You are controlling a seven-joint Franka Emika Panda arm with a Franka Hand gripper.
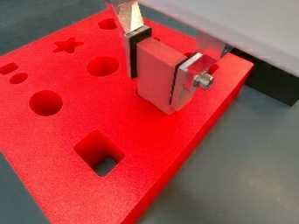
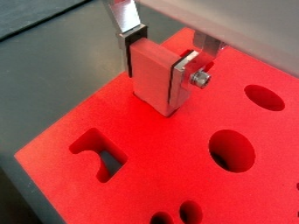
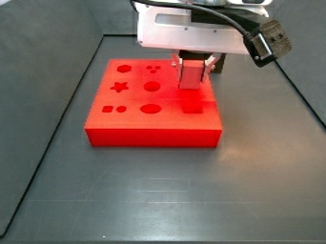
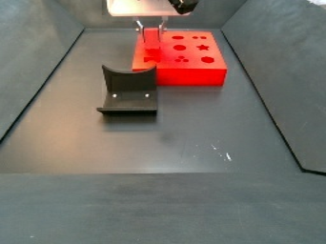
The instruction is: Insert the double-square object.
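My gripper (image 1: 163, 63) is shut on the double-square object (image 1: 156, 80), a pink-red bar held upright between the silver fingers (image 1: 138, 37). It also shows in the other wrist view (image 2: 153, 79), with the gripper (image 2: 163, 54) around it. The bar's lower end is close over the top of the red board (image 1: 176, 162), between a round hole (image 1: 103, 66) and the board's edge; I cannot tell whether it touches. Its prongs do not show. In both side views the gripper (image 3: 193, 65) (image 4: 151, 31) holds the bar (image 3: 193, 76) (image 4: 151, 44) over the board (image 3: 143, 129) (image 4: 193, 69).
The board has several shaped holes: a square one (image 1: 100, 153), an arch-shaped one (image 2: 100, 156), round ones (image 2: 232, 149) and a star (image 1: 68, 45). A dark grey curved block (image 4: 128, 92) stands on the floor in front of the board. Dark walls enclose the floor (image 3: 166, 200).
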